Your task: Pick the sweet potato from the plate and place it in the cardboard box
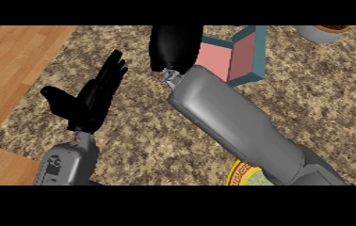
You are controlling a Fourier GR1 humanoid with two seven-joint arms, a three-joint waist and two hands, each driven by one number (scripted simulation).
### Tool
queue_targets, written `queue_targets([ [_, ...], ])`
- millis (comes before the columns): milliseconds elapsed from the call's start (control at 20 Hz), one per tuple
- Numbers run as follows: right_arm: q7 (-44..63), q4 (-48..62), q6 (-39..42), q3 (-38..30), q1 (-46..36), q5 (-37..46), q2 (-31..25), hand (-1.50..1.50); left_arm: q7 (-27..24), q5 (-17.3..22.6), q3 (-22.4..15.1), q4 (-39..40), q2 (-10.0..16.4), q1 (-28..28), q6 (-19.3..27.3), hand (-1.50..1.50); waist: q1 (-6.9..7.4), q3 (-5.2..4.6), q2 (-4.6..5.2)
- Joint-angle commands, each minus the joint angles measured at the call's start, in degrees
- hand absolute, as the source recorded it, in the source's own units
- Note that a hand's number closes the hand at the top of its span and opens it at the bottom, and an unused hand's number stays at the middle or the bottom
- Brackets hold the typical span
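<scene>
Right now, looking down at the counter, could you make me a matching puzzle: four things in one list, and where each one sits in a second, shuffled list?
Things:
1. left hand
2. right hand
3. plate
4. box

Places:
A. at the lower edge, partly hidden under the right forearm
B. top centre, at the box's left side
C. at the view's left, open and resting with fingers up
D. upper part, right of centre; teal outside, pink inside

Pairs: 1-C, 2-B, 3-A, 4-D

one left hand (94, 98), one right hand (173, 44), one box (243, 55), one plate (235, 174), one grey pot (316, 35).
</scene>
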Motion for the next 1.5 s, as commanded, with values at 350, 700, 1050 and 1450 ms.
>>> queue_targets([
  [350, 15.00, 12.89, -7.59, -6.71, -11.80, 2.89, 0.47, 1.50, -0.16, -0.37, 1.56, 1.42, 0.34, -0.35, 1.19, 0.00, -2.24, -0.04, 0.05],
  [700, 16.98, 21.17, -10.51, -7.56, -15.46, 4.93, 0.47, 1.50, -0.81, -0.71, 1.86, 1.69, 0.01, -0.18, 1.93, 0.00, -4.10, 0.00, -0.22],
  [1050, 14.82, 31.16, -13.11, -7.50, -14.77, 6.58, 0.47, 1.50, -0.77, -1.14, 2.72, 0.83, 0.40, 0.02, 2.91, 0.00, -5.70, 0.14, -0.01],
  [1450, 9.04, 40.80, -8.57, -10.86, -14.85, 1.90, 0.47, 1.50, -0.62, -0.26, 3.68, 0.81, 0.67, -0.02, 2.72, 0.00, -6.46, 0.20, 0.13],
])
